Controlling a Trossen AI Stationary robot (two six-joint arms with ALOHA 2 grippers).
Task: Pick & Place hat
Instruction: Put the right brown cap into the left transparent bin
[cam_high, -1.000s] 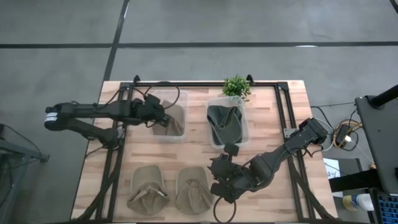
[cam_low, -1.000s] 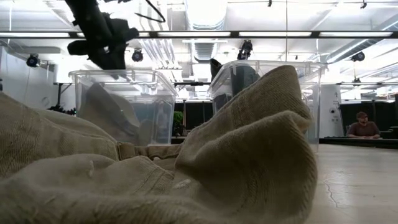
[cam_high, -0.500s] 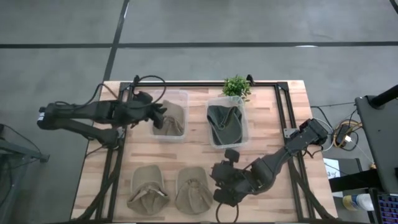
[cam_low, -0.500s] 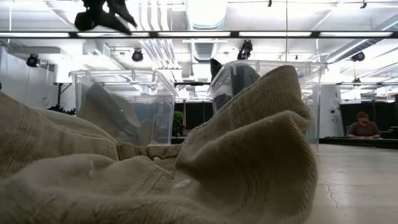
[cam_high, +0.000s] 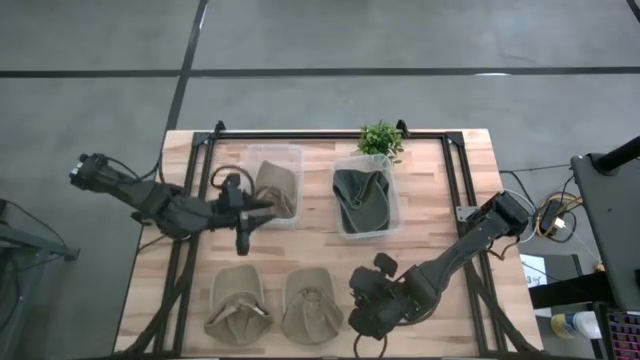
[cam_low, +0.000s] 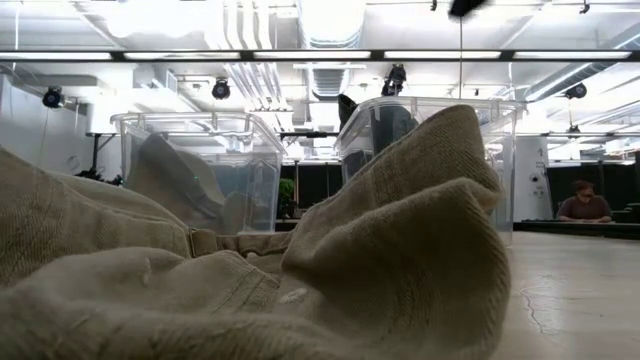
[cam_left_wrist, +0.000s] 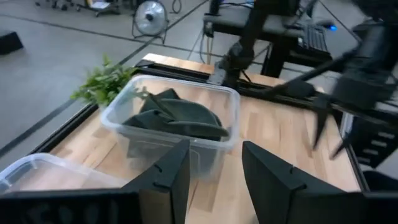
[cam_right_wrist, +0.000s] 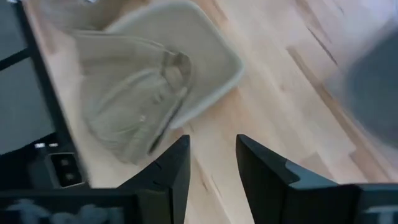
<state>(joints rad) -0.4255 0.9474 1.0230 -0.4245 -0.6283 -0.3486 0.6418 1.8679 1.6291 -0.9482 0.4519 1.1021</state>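
Two tan hats lie flat on the table's near part: the left tan hat (cam_high: 238, 300) and the right tan hat (cam_high: 312, 308). The right tan hat (cam_right_wrist: 137, 93) also shows ahead of my right gripper, and tan cloth (cam_low: 300, 250) fills the low view. A third tan hat (cam_high: 275, 190) lies in the left clear bin (cam_high: 262, 155), and a dark green hat (cam_high: 363, 200) in the right clear bin (cam_high: 390, 195). My left gripper (cam_high: 250, 215) (cam_left_wrist: 214, 149) is open beside the left bin's near-left corner. My right gripper (cam_high: 362, 310) (cam_right_wrist: 211, 142) is open just right of the right tan hat.
A small green plant (cam_high: 378, 138) stands at the far edge behind the right clear bin (cam_left_wrist: 180, 118). A black frame (cam_high: 330, 133) runs along the table's far and side edges. Bare wood lies between the bins and the near hats. A person (cam_low: 583, 203) sits far off in the room.
My left gripper has risen from above the left bin and swung toward the near edge, now moving beside the bin's near-left corner, and has left the low view. My right gripper has moved a little toward the near edge, beside the right tan hat. The hats have stayed put.
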